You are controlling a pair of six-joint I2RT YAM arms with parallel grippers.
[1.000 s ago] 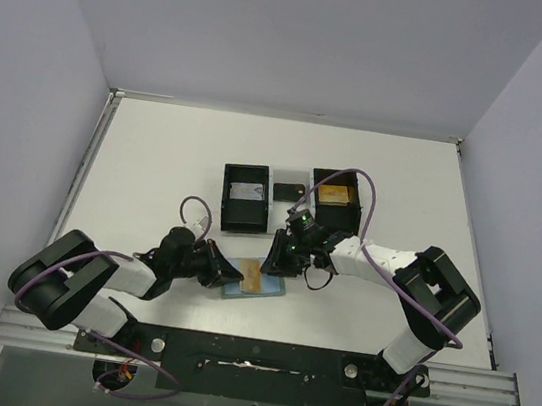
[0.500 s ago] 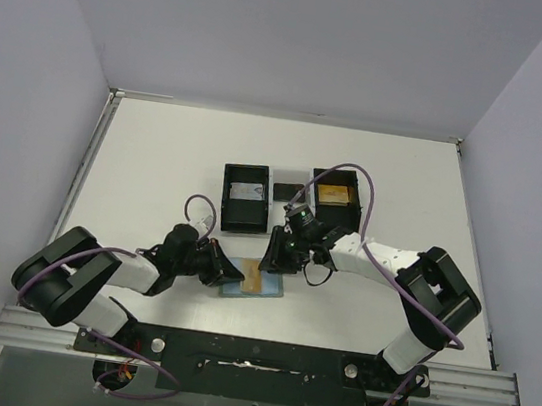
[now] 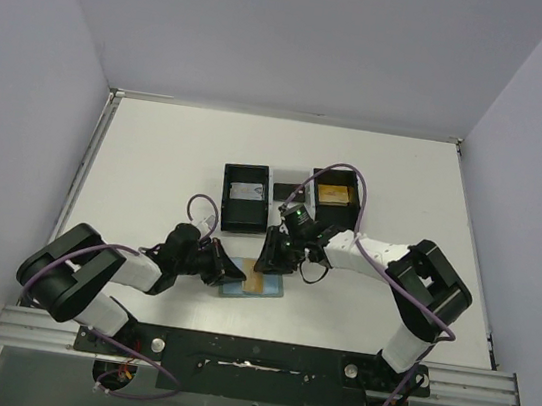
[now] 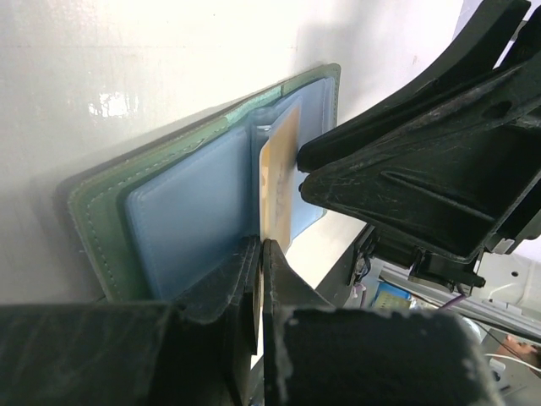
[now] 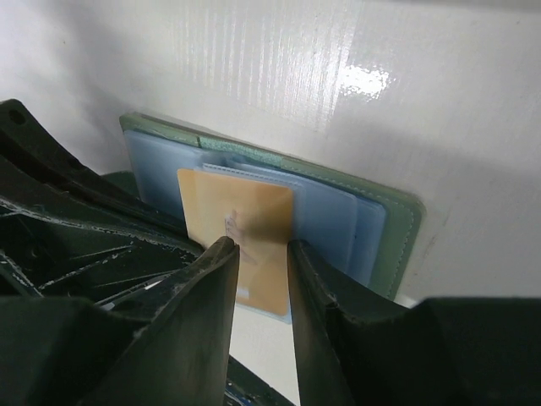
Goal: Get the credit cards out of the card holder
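While the card holder point(image 5: 394, 227) lies open on the table point(image 3: 155, 167) near the front edge, between the two arms, one gold-orange card point(image 5: 239, 230) sticks half out of its pale blue pocket. The left gripper point(image 3: 226, 269) is closed tight and its tips pinch the edge of this card. The right gripper point(image 5: 258, 254) hangs just over the pocket end of the card, its jaws parted a little, and I see nothing pinched between them.

I think the step now is to keep hold of this card and draw it out. To do it well, the left jaws should stay closed firmly on the card alone, and pull along the line of the pocket, not upward.

Behind stand two black boxes: the left box point(image 3: 244, 199) has a pale card point(image 3: 245, 191) inside and the right box point(image 3: 337, 204) has something gold. A small dark flat thing point(image 3: 284, 187) lies between them. The two grippers are very close together above the holder, so they may knock each other, and the soft blue lining could be pinched together with the card
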